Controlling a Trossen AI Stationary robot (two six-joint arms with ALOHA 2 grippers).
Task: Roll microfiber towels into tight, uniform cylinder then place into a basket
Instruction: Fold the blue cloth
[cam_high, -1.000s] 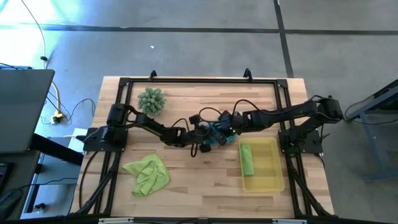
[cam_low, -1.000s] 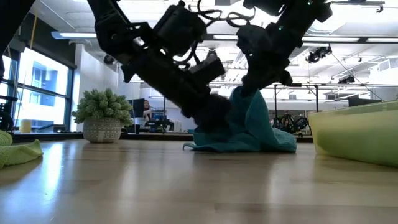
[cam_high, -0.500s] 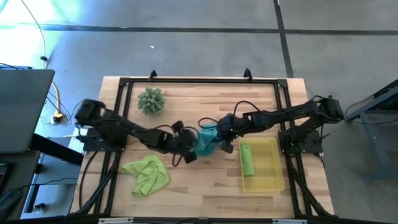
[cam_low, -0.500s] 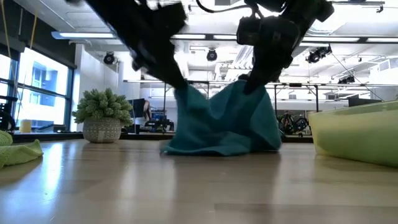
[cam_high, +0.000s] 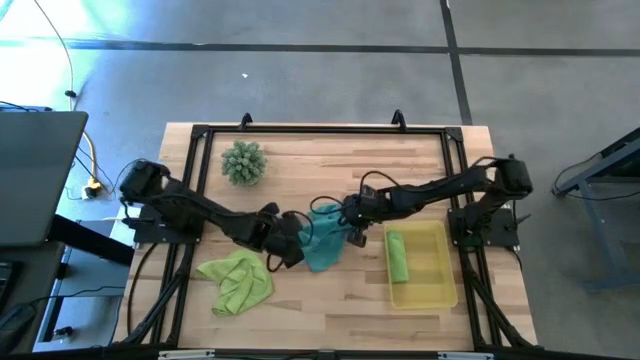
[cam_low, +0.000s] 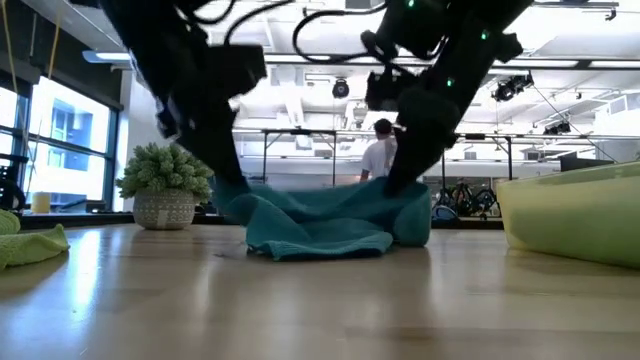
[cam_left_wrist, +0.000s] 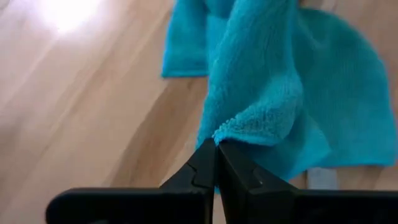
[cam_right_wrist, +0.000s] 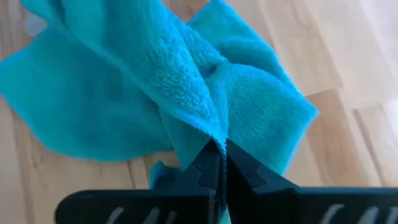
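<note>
Teal towel (cam_high: 322, 238) is hanging stretched between the left tool (cam_left_wrist: 217, 148) and right tool (cam_right_wrist: 222, 149), each pinching an edge, apparently spreading it over the counter (cam_high: 330, 300) for rolling.

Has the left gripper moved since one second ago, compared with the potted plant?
Yes. In the high view the left gripper, pinching the teal towel, has shifted leftward and toward the table's front edge, ending nearer to the plant.
</note>
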